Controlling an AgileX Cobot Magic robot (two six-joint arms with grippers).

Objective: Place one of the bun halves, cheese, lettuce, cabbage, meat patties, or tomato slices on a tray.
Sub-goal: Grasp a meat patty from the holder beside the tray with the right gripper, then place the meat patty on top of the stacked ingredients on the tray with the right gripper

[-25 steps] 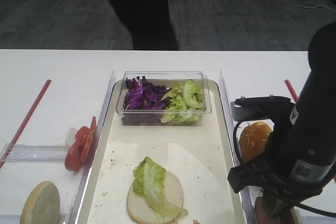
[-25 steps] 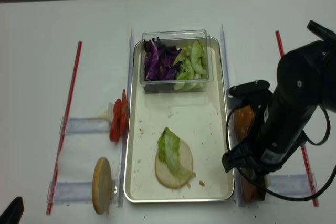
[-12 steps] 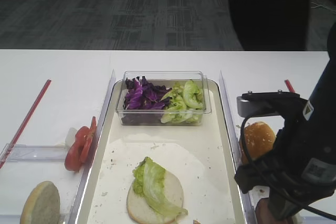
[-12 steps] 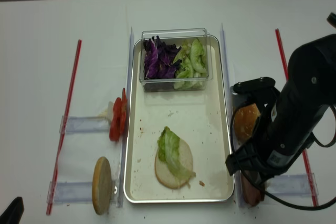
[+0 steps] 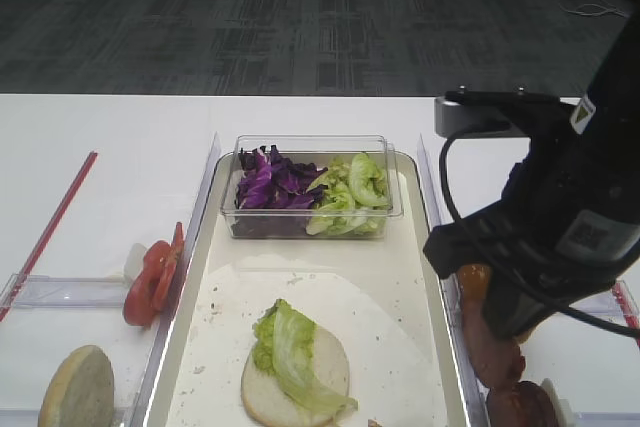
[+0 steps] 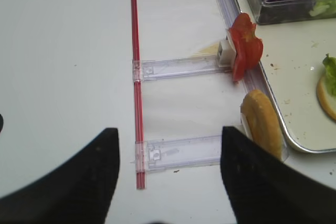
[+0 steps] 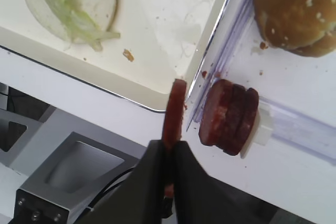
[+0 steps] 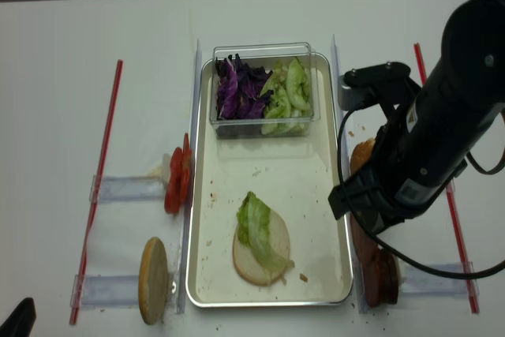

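The right gripper (image 7: 169, 148) was clamped on one meat patty (image 7: 174, 113), held on edge above the tray's (image 7: 157, 103) near right corner. The remaining meat patties (image 7: 229, 117) stood just outside that rim. The left gripper (image 6: 168, 182) stood wide, holding nothing.

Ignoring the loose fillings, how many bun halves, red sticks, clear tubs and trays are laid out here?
Bun halves: 3 (one beside the tray on the left, one on the tray, one on the right)
Red sticks: 2
Clear tub: 1
Tray: 1
Total: 7
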